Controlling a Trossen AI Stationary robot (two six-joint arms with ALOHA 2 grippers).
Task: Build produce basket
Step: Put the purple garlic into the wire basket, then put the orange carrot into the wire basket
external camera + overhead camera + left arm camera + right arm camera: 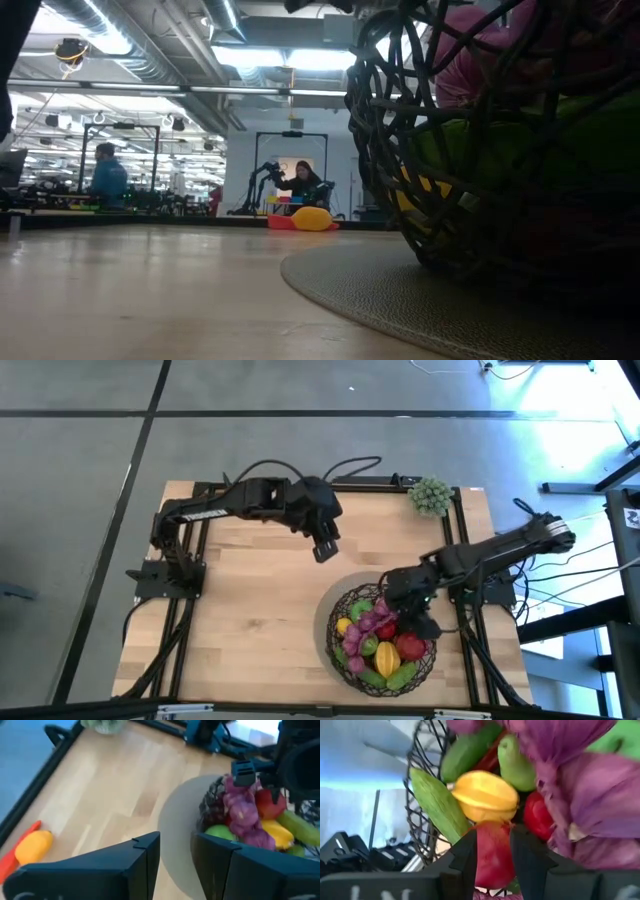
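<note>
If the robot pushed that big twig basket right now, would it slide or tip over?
Probably slide, not tip. The basket is wide and low, sitting flat on a round mat, so it looks steady. It's piled with produce, which likely weighs it down. Its open woven wire looks stiff, so it should hold its shape. The right pincer is over it.

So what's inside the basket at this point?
The basket holds mixed produce: purple pieces on top, a yellow star-shaped fruit, green items and a red fruit below the right hand's fingers. Anything underneath is covered.
</note>
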